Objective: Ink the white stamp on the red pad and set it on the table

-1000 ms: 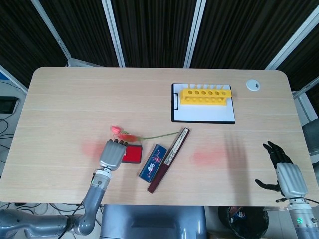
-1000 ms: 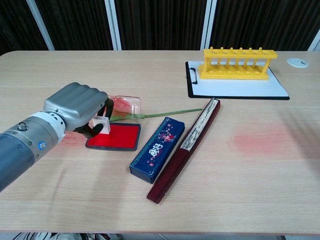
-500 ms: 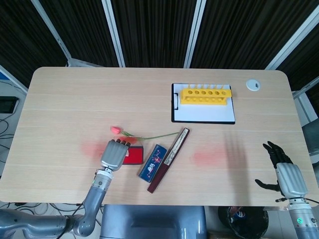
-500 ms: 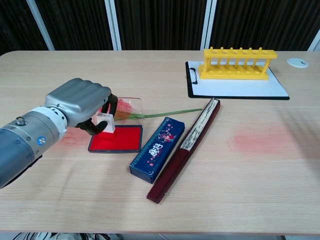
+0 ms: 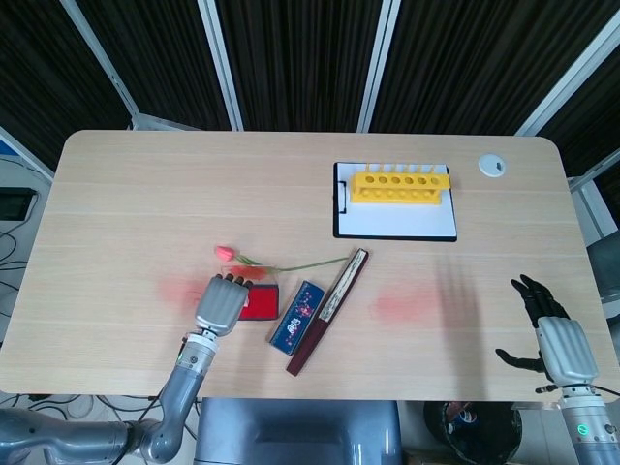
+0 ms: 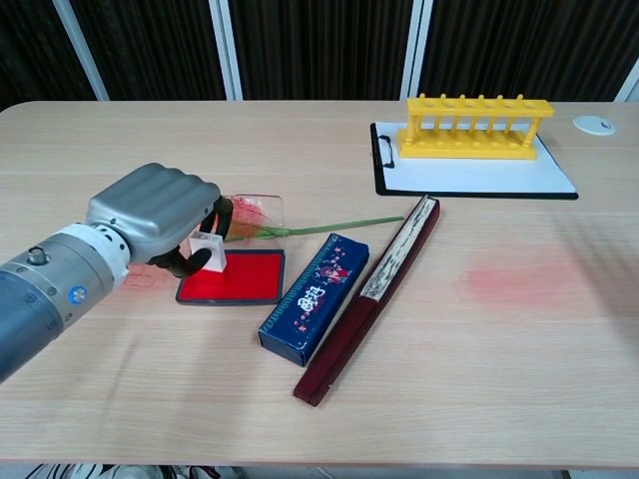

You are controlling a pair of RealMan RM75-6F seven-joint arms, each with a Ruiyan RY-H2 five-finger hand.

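My left hand (image 6: 155,215) pinches the white stamp (image 6: 208,251) upright at the far-left corner of the red ink pad (image 6: 235,276); bare bench (image 6: 150,369) lies just left. The chest view shows stamp and pad; overhead my knuckles hide the stamp. My right hand (image 5: 560,344), far right, hangs released.

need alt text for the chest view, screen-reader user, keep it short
The robot's left hand holds a small white stamp at the left edge of a red ink pad on a wooden table. Right of the pad lie a blue box and a closed fan; a yellow rack stands on a clipboard behind.
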